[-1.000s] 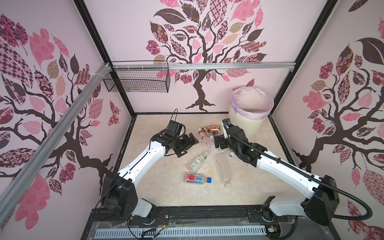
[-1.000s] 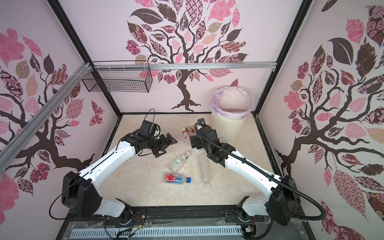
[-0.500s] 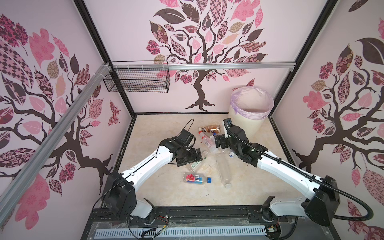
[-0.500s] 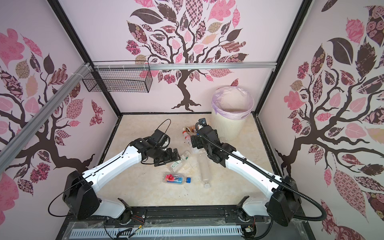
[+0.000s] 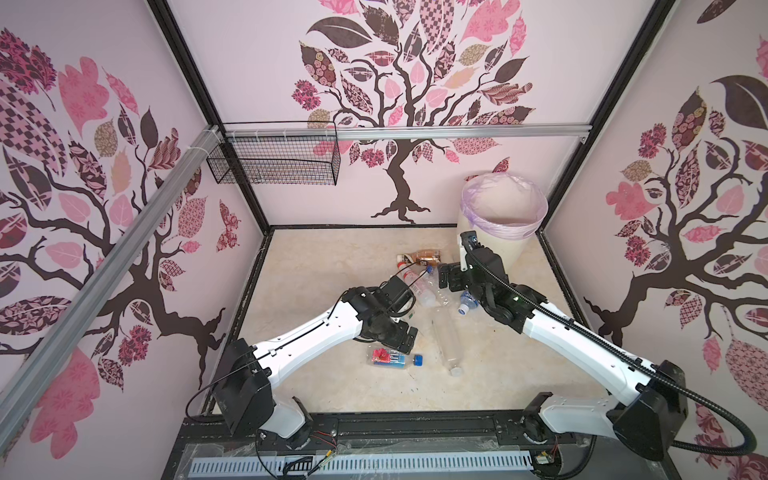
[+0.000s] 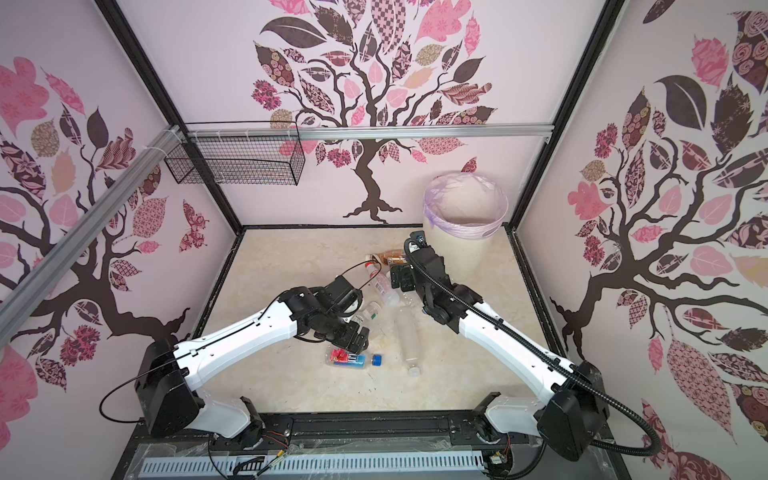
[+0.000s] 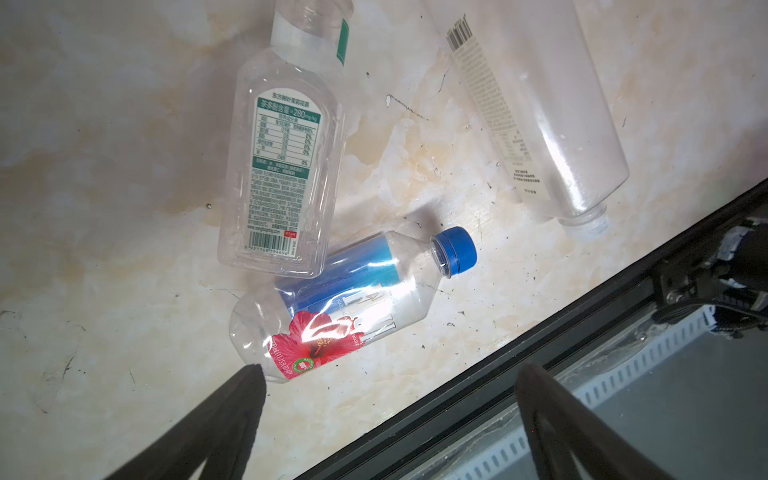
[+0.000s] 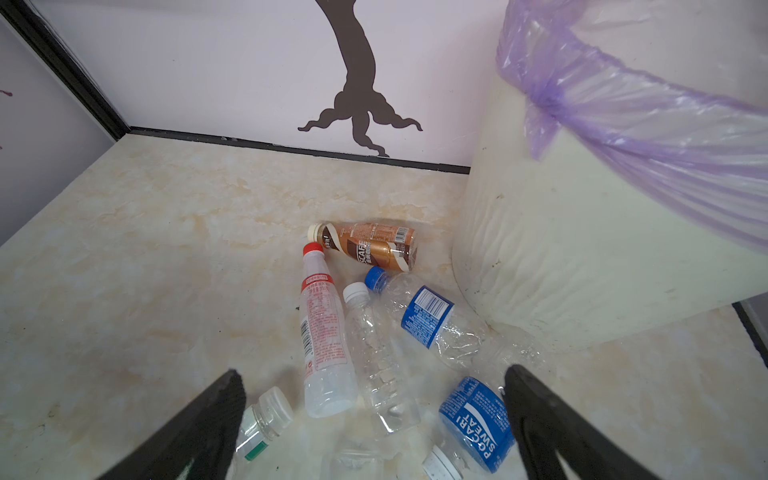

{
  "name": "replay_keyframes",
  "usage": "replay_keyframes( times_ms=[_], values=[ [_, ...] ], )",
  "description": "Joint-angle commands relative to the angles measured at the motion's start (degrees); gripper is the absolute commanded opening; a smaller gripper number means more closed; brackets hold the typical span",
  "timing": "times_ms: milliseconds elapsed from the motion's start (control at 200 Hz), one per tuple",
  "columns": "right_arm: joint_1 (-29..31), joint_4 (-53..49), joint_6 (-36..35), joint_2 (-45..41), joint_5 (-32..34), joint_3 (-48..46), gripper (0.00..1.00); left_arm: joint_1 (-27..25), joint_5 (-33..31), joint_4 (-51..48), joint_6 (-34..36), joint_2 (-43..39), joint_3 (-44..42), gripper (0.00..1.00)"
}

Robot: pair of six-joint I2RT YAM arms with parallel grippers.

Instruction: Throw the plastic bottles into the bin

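Left wrist view shows the left gripper (image 7: pixel 392 370) spread wide and empty over the hibiscus-label bottle (image 7: pixel 340 307), with one fingertip just beside the bottle's base. A slip is judged the chief risk: the thin, glossy wall could be squeezed out sideways if the jaws are closed near the base rather than across the body. The green-label bottle (image 7: pixel 282 166) appears to rest against it and could be dragged along. The right gripper (image 8: pixel 372 372) is likewise held wide and empty over a tight cluster of plastic bottles (image 8: pixel 374 353), so two could be pinched together, or none. The bin (image 5: pixel 505 248) stands in the far right corner, much taller than any bottle, and a low release could be caught on its rim. All bottles seen lie flat on the marbled floor (image 7: pixel 104 208), from the middle to just beside the bin. They are mostly clear, some crumpled, with blue, red and white caps, and one brown-gold bottle touches the red-capped one. A lilac bag (image 8: pixel 644 104) lines the bin.
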Motion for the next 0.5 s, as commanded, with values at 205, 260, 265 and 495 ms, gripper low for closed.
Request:
replay_keyframes(
  times_ms=[205,260,265,495],
  values=[
    [-2.57,-0.63,1.58,-2.86,-1.94,-0.88,1.0,-0.47,-2.32,-0.42,3.74,1.65,-0.6,0.98],
    [-3.07,-0.77,1.8,-2.98,-2.15,-0.85,0.99,-0.56,-2.6,0.52,3.65,1.33,-1.49,0.98],
    [-3.1,-0.79,1.89,-2.99,-2.16,-0.93,0.99,-0.6,-2.6,0.62,3.7,1.33,-1.63,0.98],
    [-3.99,-1.65,2.11,-3.04,-2.25,-0.65,1.0,-2.25,-4.35,2.49,4.63,1.47,-4.58,0.98]
  ],
)
